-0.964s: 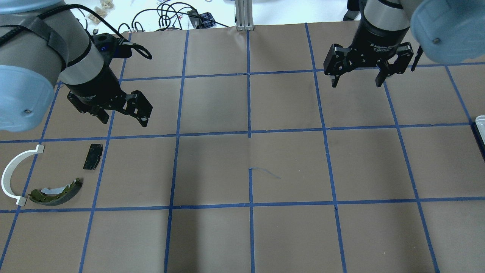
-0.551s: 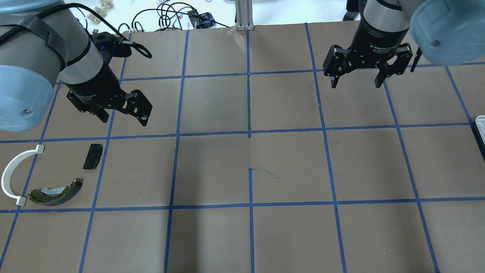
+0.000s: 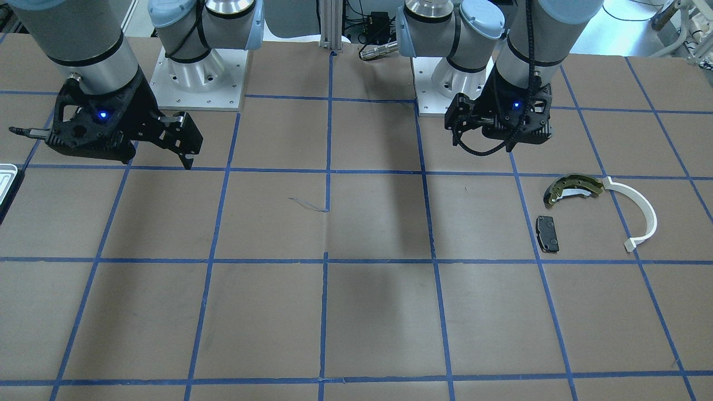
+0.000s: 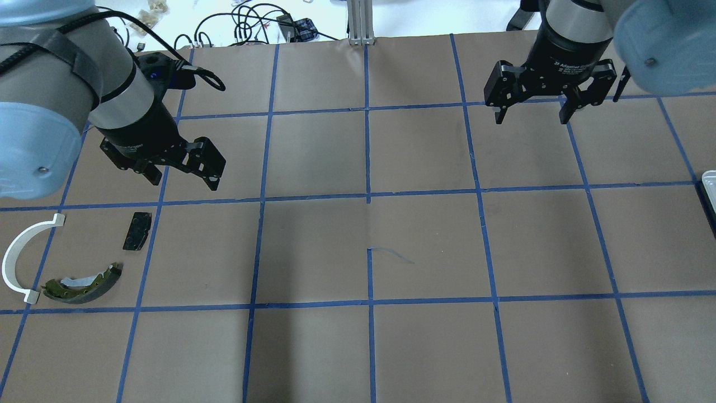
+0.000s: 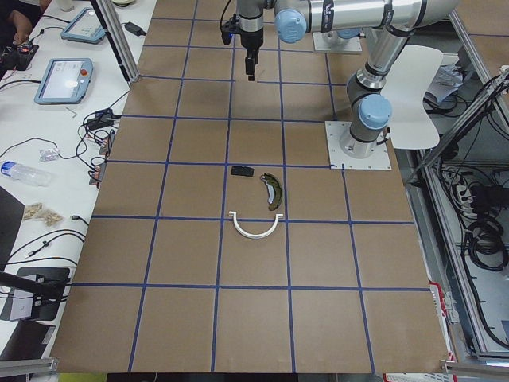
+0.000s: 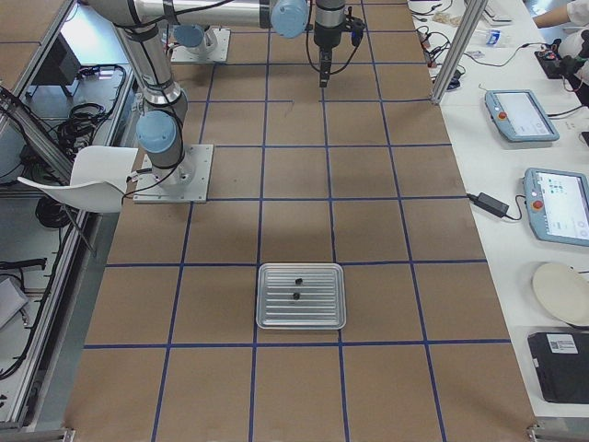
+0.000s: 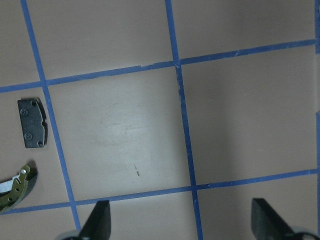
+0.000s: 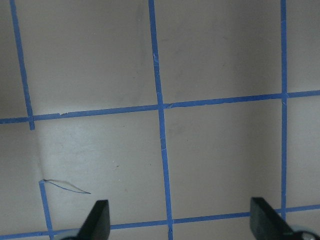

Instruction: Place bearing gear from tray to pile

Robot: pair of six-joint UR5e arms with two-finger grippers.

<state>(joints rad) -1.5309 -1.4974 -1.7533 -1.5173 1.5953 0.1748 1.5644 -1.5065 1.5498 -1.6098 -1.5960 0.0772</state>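
Brown gridded table (image 4: 369, 347): I log two small dark gears (image 6: 294, 296) on tray (image 6: 276, 315), untouched; pile (image 4: 84, 285) at far left. Right gripper (image 4: 531, 119), jaws open and empty, has shifted trayward; left gripper (image 4: 183, 182) open, idle; pick pending

the overhead view looks forward and down on the desk (image 4: 425, 347) from behind the robot (image 4: 33, 140); the front-facing view looks steeply down from the opposite side. the two side views sit high and far at either end, looking along the desk: the right one takes in the tray (image 6: 313, 313), the left one the pile (image 5: 274, 191). both wrist cameras look straight down from close; the left shares the black pad (image 7: 32, 123) with the overhead.
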